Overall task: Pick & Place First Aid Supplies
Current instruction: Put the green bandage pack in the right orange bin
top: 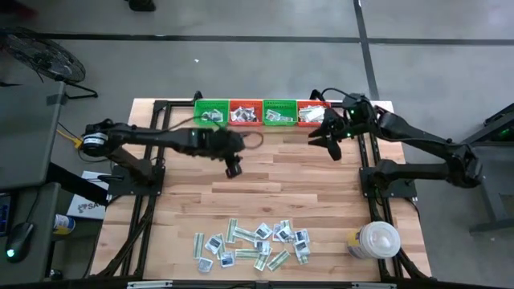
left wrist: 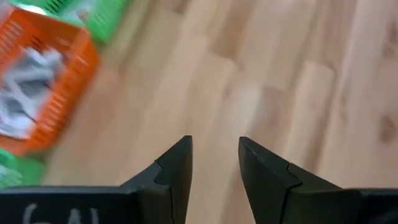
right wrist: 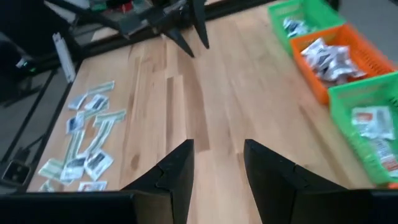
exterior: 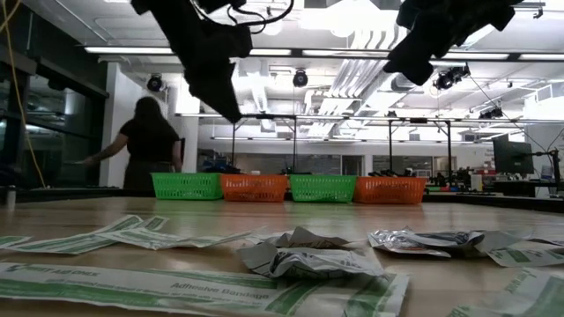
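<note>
The first aid supplies (top: 253,243) lie in a loose heap of small flat packets at the near edge of the bench (top: 321,185), well apart from the row of four baskets along its far edge: a green basket (top: 210,114), an orange basket (top: 246,113), a second green basket (top: 280,113) and a second orange basket (top: 312,114), each already holding a few packets. The left gripper (top: 234,170) hangs over bare wood just in front of the baskets, fingers apart and empty; the right gripper (top: 332,146) hangs near the right end of the row, fingers likewise apart with nothing between them. A white lidded tub (top: 377,240) stands at the near right corner, beside the heap. The step in hand appears to be going to the heap for another packet. To do it well, an arm should choose a packet at the edge of the heap, lying free of its neighbours, come straight down with one finger on each side, and press close to the wood, since flat packets slip and overlapping ones may lift together.
</note>
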Controlling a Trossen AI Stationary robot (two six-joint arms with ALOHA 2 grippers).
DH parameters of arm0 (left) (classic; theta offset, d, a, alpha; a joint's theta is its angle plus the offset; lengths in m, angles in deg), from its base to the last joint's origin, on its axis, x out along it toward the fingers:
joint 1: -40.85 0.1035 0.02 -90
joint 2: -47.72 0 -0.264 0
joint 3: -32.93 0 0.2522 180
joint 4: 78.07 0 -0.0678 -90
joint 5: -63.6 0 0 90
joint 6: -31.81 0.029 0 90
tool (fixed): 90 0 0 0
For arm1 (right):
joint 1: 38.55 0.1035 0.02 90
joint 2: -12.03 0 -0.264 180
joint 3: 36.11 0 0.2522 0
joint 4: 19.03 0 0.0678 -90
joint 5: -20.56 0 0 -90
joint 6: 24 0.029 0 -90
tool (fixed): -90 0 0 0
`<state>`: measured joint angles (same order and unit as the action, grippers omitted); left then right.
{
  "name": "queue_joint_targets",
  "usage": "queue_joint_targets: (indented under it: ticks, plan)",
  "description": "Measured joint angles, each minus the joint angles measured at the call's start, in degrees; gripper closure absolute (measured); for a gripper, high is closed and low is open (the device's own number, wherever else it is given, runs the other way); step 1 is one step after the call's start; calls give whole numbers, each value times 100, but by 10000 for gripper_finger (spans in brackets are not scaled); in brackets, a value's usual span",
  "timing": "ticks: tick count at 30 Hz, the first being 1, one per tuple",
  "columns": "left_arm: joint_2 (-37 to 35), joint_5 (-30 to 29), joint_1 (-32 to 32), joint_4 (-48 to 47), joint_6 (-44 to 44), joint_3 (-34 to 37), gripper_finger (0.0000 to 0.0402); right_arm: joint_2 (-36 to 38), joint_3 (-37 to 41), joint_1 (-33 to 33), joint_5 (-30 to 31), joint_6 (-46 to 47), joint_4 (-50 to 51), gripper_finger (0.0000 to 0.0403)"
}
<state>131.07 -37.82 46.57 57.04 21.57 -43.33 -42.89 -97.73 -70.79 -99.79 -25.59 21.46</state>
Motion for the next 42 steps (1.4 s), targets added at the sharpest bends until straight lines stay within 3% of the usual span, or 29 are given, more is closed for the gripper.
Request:
queue_joint_targets:
  ticks: [7, 22, 32, 42]
  plan:
    - [4, -185, -982, -297, -1052, 259, 276, 7, 0, 586, 97, 0, 364, 270]
    - [15, -612, -2493, -1052, -3248, 357, 276, 28, 0, 1679, 1031, 153, 554, 270]
    - [26, -283, -3015, 171, -4200, 1130, 276, 486, 238, 1825, 1376, 240, 618, 270]
    - [37, 78, -3121, 89, -4965, 1205, 276, 1748, 1381, 2032, 1595, 1305, 262, 270]
